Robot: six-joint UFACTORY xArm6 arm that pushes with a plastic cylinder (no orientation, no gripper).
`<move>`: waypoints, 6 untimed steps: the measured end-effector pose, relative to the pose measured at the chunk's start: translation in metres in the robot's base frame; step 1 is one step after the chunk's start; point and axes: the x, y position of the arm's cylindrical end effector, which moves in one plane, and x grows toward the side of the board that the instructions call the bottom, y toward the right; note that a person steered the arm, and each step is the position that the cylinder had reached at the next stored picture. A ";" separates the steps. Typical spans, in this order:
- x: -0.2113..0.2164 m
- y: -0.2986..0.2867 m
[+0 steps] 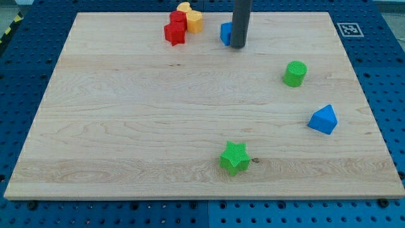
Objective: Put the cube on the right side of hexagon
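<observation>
Pale wooden bench (pixel 158 126), fine horizontal grain, resting on blue perforated metal base (pixel 392 95). Printed black-and-white marker tag (pixel 347 28) just off the top right corner of the board.

Smooth dark grey rod descending from the view's top, my tip (pixel 237 46) planted on the wood and touching the right face of the blue cube (pixel 225 33), which shows only partly behind the rod. No gripper fitted, so nothing to open or close.

Left of the cube, near but apart, at the top edge: yellow-orange hexagon (pixel 195 22), ribbed printed plastic, touching a round red piece at its left, with a red star in front of that. Behind them another yellow piece (pixel 184 7), shape not discernible.

Cube thus already on the hexagon's right side, a small gap between.

Well apart at the view's right: green cylinder (pixel 295 73), upright, matte layered surface. Below it, blue triangular prism-like block (pixel 323 120), sharp-edged. Near the bottom centre, green star (pixel 235 158), ridged plastic, a small dark knot in the wood just beside it.
</observation>
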 end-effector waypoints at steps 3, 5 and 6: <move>-0.012 0.033; -0.045 0.012; -0.046 -0.002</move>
